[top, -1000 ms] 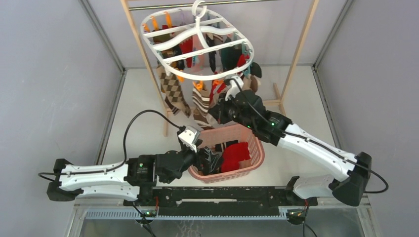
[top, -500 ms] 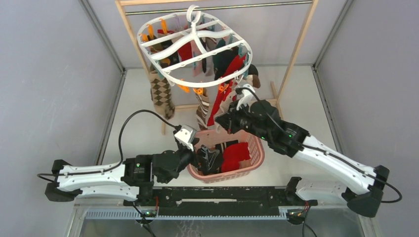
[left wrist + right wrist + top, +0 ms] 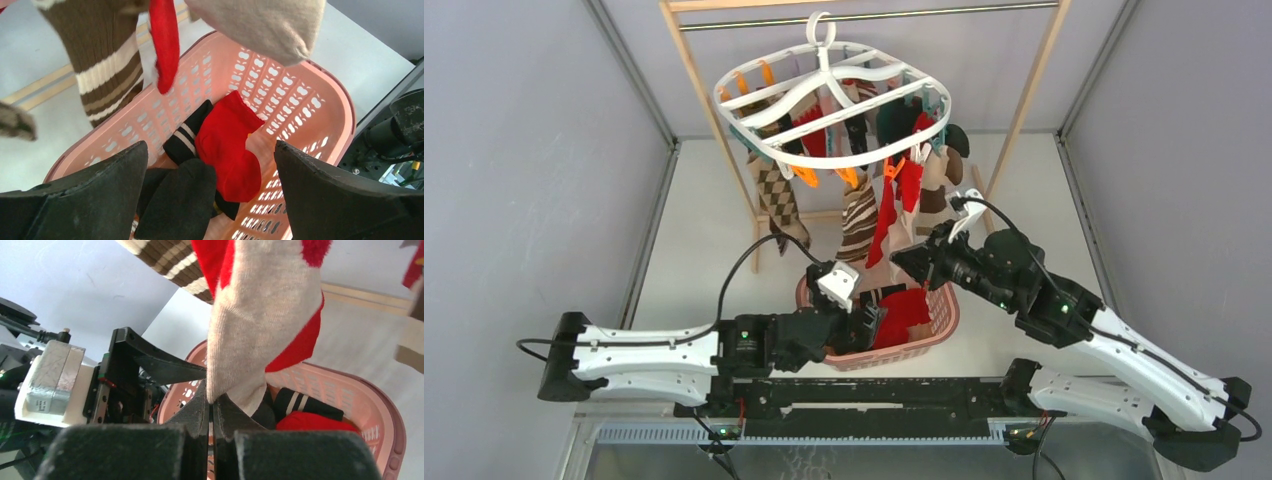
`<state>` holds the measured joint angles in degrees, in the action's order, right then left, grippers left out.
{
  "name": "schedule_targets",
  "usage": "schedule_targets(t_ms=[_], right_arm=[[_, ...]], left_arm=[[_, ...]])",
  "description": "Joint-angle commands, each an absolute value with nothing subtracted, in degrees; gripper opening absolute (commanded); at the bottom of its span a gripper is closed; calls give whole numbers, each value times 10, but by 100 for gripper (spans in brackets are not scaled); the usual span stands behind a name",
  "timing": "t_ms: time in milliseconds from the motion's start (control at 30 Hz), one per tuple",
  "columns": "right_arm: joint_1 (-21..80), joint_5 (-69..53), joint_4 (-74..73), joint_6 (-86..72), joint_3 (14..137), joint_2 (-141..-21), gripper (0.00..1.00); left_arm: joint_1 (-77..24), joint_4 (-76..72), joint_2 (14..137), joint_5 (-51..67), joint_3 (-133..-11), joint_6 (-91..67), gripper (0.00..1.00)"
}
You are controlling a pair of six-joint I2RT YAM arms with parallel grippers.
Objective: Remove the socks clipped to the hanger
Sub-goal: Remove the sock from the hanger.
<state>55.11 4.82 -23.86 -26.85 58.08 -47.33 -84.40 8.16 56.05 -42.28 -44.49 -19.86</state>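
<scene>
The white oval hanger (image 3: 839,161) hangs by its hook from a rail, with several socks clipped under it: an argyle one (image 3: 776,195), a brown striped one (image 3: 859,215), a red one (image 3: 886,215). My right gripper (image 3: 902,262) is shut on the toe of a cream and red sock (image 3: 255,315), which runs taut up to the hanger's front rim; the pinch shows at the right gripper (image 3: 214,402). My left gripper (image 3: 210,150) stands open and low over the basket, holding nothing. A black sock (image 3: 180,200) lies beneath and between its fingers.
The pink lattice basket (image 3: 942,312) stands between the arms and holds a red sock (image 3: 230,145) and a black striped sock (image 3: 185,137). A wooden-framed rail (image 3: 1024,110) carries the hanger. Grey walls close in both sides.
The hanger has levelled out. My right arm has drawn back toward the near right, pulling the cream sock taut. My left arm has shifted right over the basket.
</scene>
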Motion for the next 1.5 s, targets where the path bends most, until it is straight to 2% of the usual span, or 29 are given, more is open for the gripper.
schedule_targets(t_ms=[0,400,800,867,1100,1167,1267,1300,1333,1467], right_arm=[[548,27,-240,-292,569,-441,3],[546,-11,-242,-310,544,-430,2],[551,-37,-222,-322,544,-439,2],[552,-39,-222,-323,544,-439,2],[552,-39,-226,-324,544,-438,2],[553,-40,-227,-324,544,-440,2],[553,-41,-227,-325,545,-442,2],[553,-42,-226,-325,544,-442,2],[553,-42,-227,-325,544,-442,2],[553,-39,-232,-324,545,-440,2]], left_arm=[[-847,-21,573,-427,-486,-140,100],[-847,-175,582,-391,-455,-81,100],[-847,-200,650,-439,-480,-39,99],[-846,-202,661,-445,-484,-34,93],[-846,-191,665,-453,-492,-27,51],[-846,-191,663,-455,-492,-25,45],[-846,-193,656,-453,-489,-22,25],[-845,-195,655,-454,-488,-22,5],[-845,-199,653,-455,-485,-22,1],[-845,-214,640,-445,-469,-24,0]])
